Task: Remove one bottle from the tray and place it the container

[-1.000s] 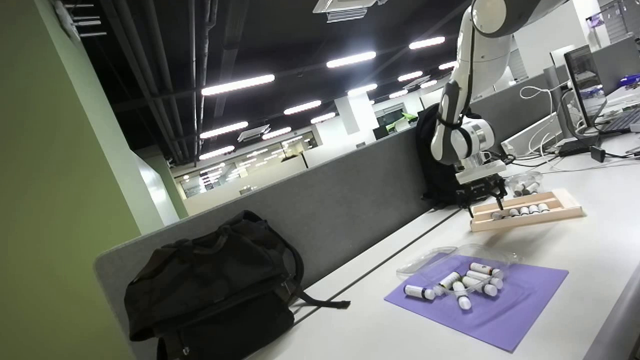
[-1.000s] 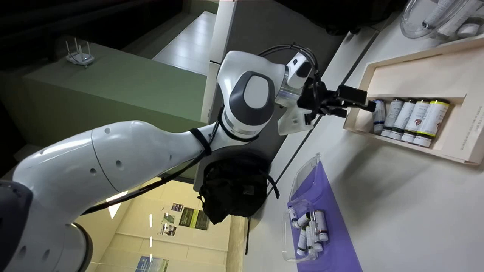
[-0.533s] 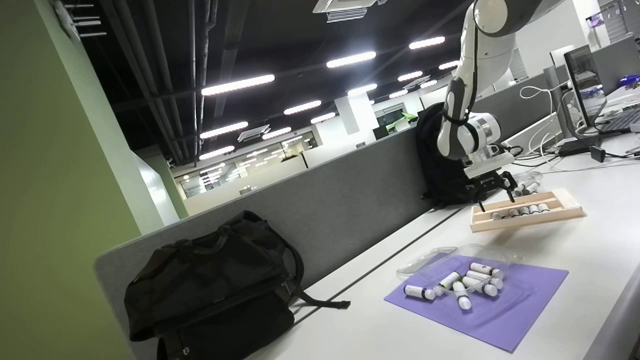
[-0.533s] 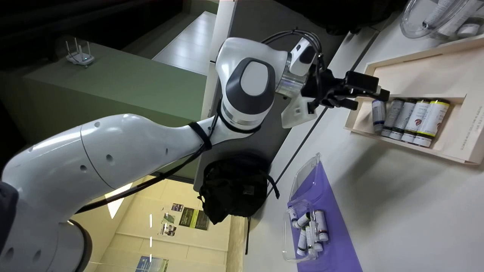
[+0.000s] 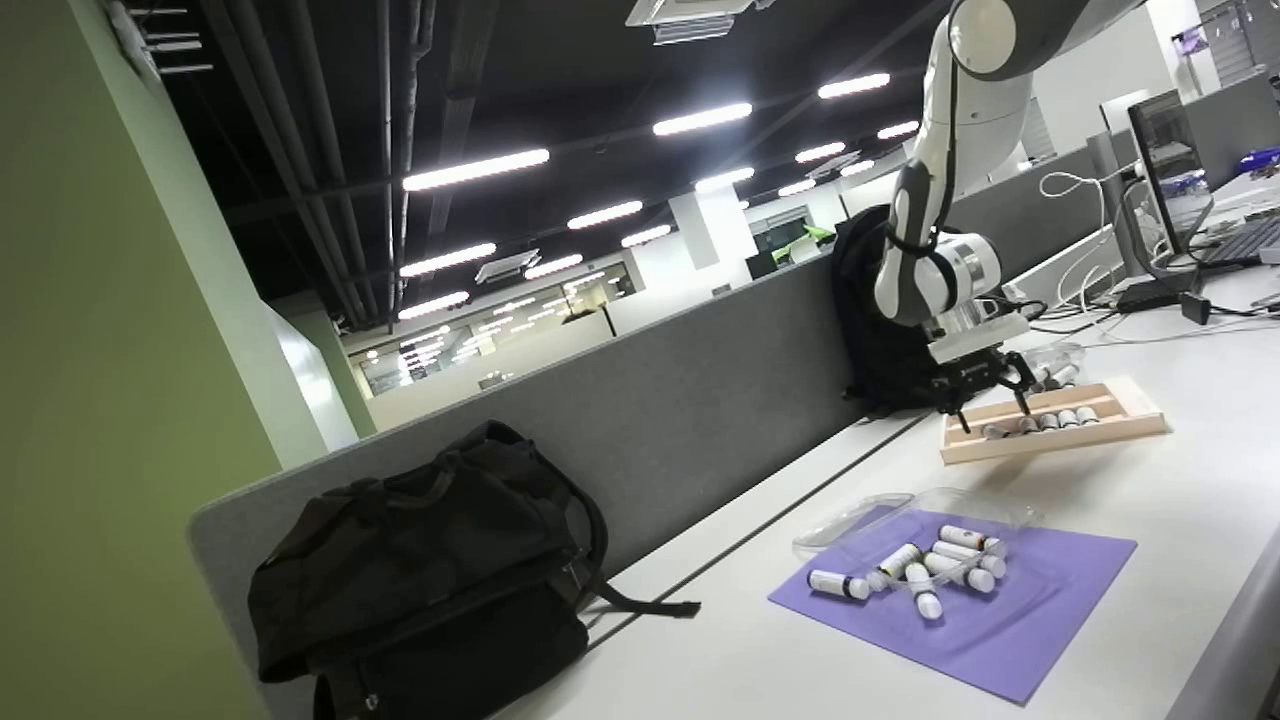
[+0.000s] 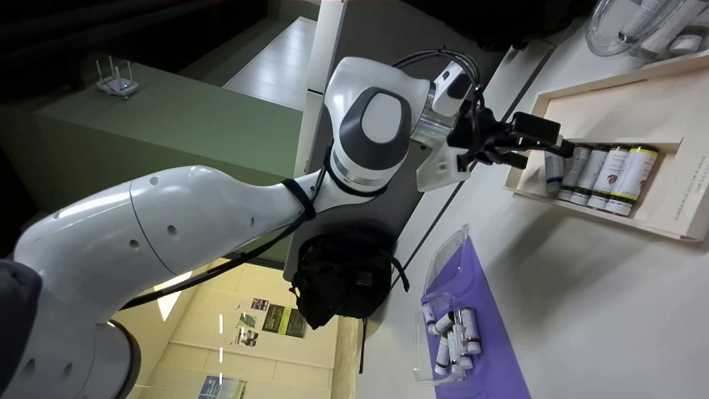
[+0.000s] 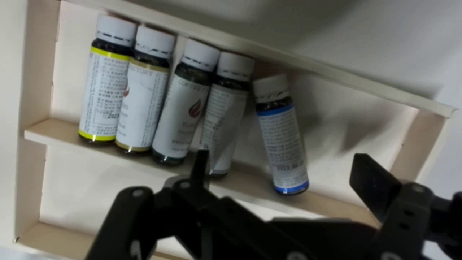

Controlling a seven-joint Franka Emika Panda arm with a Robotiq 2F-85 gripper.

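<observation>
Gripper (image 7: 280,157) spreads wide in the wrist view, with gaps between its fingers (image 7: 373,180) and the blue-banded bottle (image 7: 284,144), which lies between them in the tray (image 7: 38,79). Probably light, stiff, slick, perhaps glass: best held mid-label. Both exterior views show the gripper slightly nearer it than half a second ago.

In the wrist view we read "2023.04" on the blue-banded bottle (image 7: 282,142) (last digits blurred), "2023" on the yellow-banded bottle (image 7: 105,88), letters ending "TORY" on the gold-banded bottle (image 7: 142,103), and "COFFEE" above a red flame mark (image 7: 195,109) on the green-banded bottle (image 7: 177,124). Their remaining small print we can't make out. In an exterior view, the print on the tray (image 6: 620,113) and the wall posters (image 6: 285,320) is too small for us to read.
</observation>
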